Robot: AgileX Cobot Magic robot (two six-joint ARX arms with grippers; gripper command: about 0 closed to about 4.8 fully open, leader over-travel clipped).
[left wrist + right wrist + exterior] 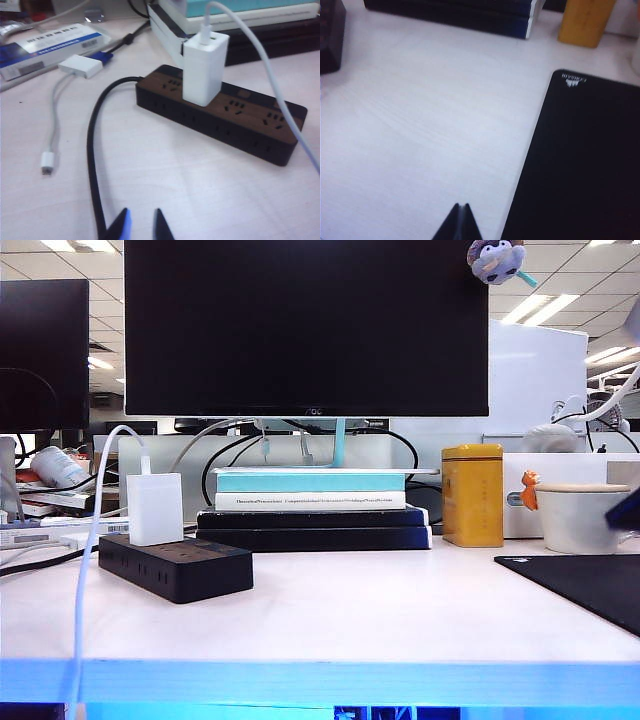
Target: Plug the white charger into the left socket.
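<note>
The charger (205,67) stands upright in the strip's (225,117) left socket; its cable (280,95) could snag and tug it loose. Left fingers (141,227), slightly apart, hover near tabletop (380,610). Right fingers (460,220), together, hang beside the mat (580,160).

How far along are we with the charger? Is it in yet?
Looks done: the white charger stands upright in a left-hand outlet of the power strip, cable attached. Nothing in hand: the left gripper hangs back, slightly open and empty; the right gripper is shut over bare table. Nothing visibly left.
</note>
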